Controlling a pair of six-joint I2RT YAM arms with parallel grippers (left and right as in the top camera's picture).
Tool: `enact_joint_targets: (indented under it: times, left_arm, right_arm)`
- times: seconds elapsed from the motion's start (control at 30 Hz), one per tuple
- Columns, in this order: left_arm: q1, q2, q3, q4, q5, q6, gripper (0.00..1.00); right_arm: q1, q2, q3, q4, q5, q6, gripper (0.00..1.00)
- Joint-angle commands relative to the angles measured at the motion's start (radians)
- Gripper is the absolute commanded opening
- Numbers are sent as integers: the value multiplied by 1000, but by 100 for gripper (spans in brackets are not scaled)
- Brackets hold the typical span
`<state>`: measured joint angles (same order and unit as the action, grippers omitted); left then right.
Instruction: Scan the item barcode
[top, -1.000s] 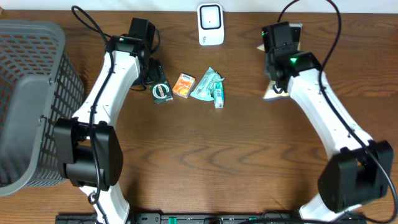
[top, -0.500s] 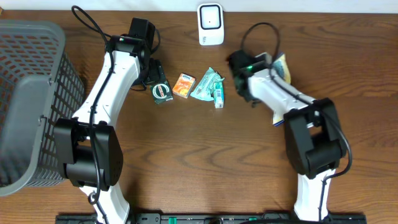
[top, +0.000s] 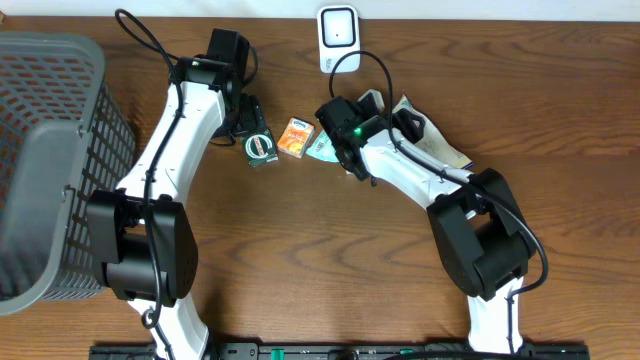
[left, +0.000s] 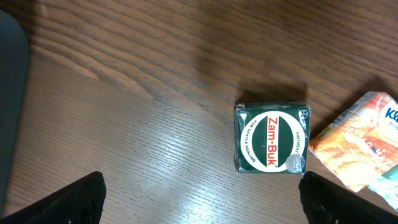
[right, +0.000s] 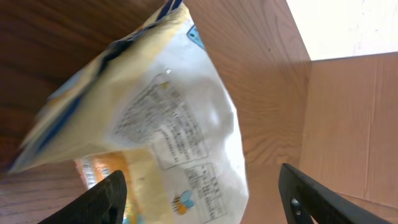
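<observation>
Right claw: right gripper (right: 205, 194) released, its dark fingers spread to the lower left and lower right corners of the wrist view, pinching nothing.
Item: white and yellow packet (right: 180, 118) fills the middle of the right wrist view, fine-print side facing the camera, left edge blurred. Can't tell if it touches the left finger.
Item, from above: upper middle-right of the overhead frame, tilted up off the table (top: 300, 260), partly under the right arm.
Scanner: white scanner (top: 338, 38) at top centre, up-left of the packet, apart from it.
Left claw: left gripper (left: 208, 202) released, wide, nothing between the fingers.
Under left claw: green Zam-Buk box (left: 272, 137), right of centre in the left wrist view, flat on the wood.
Neighbours: orange packet (top: 295, 137) just right of the box; teal packet (top: 322, 150) beside that, half hidden by the right wrist.
Far left: grey basket (top: 60, 70).
</observation>
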<state>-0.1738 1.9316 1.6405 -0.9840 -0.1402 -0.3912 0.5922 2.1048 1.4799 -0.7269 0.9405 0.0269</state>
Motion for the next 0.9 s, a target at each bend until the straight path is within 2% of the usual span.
enact_joint_targets:
  times: [0.0,0.07,0.13,0.17,0.33,0.47,0.57,0.6,0.67,0.73,0.77,0.8,0.87]
  left_arm:
    - [0,-7,5,-2,-6,9,98]
    - [0,-7,5,-2,-6,9,98]
    - [0,-7,5,-2,-6,9,98]
    - [0,-7,5,-2,-6,9,98]
    - [0,-7,5,-2,-6,9,97]
    - [0,-7,5,-2,-6,9,98]
    - [0,-7,5,-2,-6,9,98]
    - [0,-7,5,-2,-6,9,98]
    - [0,-7,5,-2,-6,9,98]
    - [0,-7,5,-2,-6,9,98]
    - [0,-7,5,-2,-6,9,97]
    - [0,-7,5,-2,-6,9,98]
    - [0,-7,5,-2,-6,9,98]
  right_arm:
    - [-19,-14,5,16,-11,-25,75]
    - [-39,-14,5,16,-82,-25,75]
    - [-86,-14,5,0,-284,-66,82]
    - [-121,-14,5,-16,-387,-114,89]
    - [-193,-11,5,-18,-401,-122,99]
    - [-257,-8,-12,-15,-596,-190,99]
    - [-285,-7,-40,21,-613,-189,96]
    - [-294,-7,-56,40,-614,-189,89]
    - [-303,-7,-71,60,-615,-189,68]
    - [-310,-8,-76,62,-661,-188,44]
    - [-310,-9,-74,63,-668,-180,40]
    - [-310,-13,-69,62,-670,-160,25]
    - [-310,-24,-43,42,-677,-107,10]
